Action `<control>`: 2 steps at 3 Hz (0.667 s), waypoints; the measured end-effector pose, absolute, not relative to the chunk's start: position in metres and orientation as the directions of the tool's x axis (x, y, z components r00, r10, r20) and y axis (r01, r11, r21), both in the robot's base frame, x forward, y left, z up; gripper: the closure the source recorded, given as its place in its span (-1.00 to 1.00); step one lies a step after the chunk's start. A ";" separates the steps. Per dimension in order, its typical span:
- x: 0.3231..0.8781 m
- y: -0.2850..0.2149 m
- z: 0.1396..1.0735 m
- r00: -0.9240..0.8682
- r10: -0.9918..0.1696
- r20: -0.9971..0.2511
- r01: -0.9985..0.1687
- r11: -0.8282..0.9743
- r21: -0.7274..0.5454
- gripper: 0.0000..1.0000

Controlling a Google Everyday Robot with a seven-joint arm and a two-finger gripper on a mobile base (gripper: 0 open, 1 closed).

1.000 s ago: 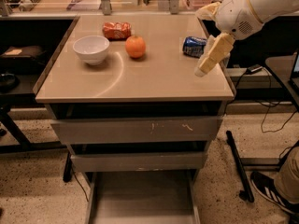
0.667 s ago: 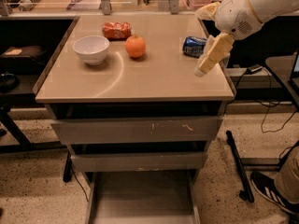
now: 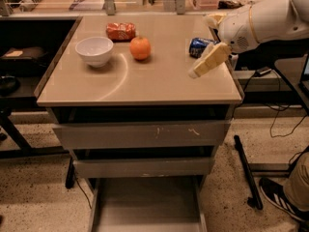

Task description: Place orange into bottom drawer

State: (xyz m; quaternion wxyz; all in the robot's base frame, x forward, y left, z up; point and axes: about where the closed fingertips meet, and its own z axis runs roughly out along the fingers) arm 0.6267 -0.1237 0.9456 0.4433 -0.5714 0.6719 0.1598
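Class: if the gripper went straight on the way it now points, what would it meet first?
Probably the bare tabletop. The gripper, over the table's right side, slants down and leftward; the orange and bowl sit further back, off that line. Depth is hard to judge.

We saw the table top as a smooth beige slab with a soft sheen and a pale curved glare across it. The white bowl looked glazed and glossy. The orange wore smooth skin with a dull shine. The red snack bag was crinkled and shiny, and the blue can glinted like metal. Over the table's right edge hung the end effector, cream, matt, plastic by its look, below the arm with its smooth white shell. The upper drawers had matt grey metal fronts, the top one scuffed with pale scratches. The bottom drawer showed dull, flat grey metal. The room floor was speckled and stone-like.
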 end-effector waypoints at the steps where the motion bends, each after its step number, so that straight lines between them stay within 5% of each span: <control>1: 0.655 -0.114 0.947 0.022 -0.493 -0.870 -0.867 0.425 -0.263 -1.00; 2: 0.690 -0.106 0.951 0.043 -0.445 -0.895 -0.810 0.508 -0.291 -1.00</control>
